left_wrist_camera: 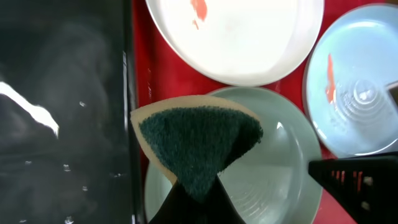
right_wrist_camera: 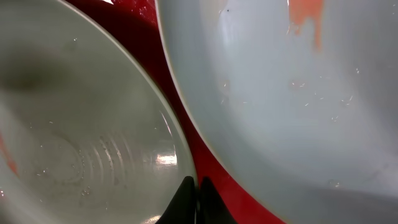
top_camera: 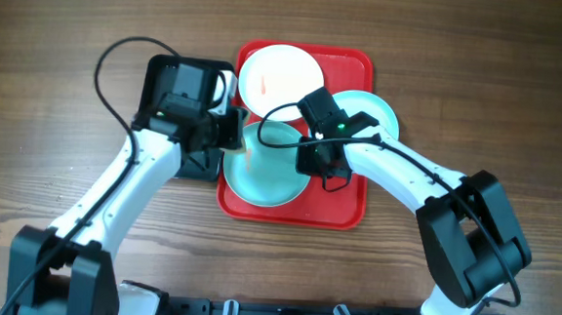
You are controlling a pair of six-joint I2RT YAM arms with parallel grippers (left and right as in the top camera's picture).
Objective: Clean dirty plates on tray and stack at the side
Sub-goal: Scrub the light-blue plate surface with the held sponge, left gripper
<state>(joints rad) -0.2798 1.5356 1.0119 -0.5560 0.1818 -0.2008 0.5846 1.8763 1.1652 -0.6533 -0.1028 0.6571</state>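
Observation:
The red tray (top_camera: 342, 205) holds three plates: a white one (top_camera: 281, 74) at the back with orange smears, a light blue one (top_camera: 377, 113) at the right, and a light blue one (top_camera: 265, 171) at the front. My left gripper (left_wrist_camera: 199, 186) is shut on a green sponge (left_wrist_camera: 199, 143), held over the front plate's left rim (left_wrist_camera: 273, 180). My right gripper (right_wrist_camera: 193, 193) is shut on the front plate's right rim (right_wrist_camera: 81, 124), next to the right blue plate. In the overhead view the left gripper (top_camera: 235, 140) and the right gripper (top_camera: 312, 157) flank the front plate.
A black tray (left_wrist_camera: 62, 124) with water drops lies against the red tray's left edge (left_wrist_camera: 161, 68), mostly under my left arm (top_camera: 197, 167). The right blue plate (left_wrist_camera: 354, 93) has an orange smear. Bare wooden table (top_camera: 481, 82) surrounds the trays.

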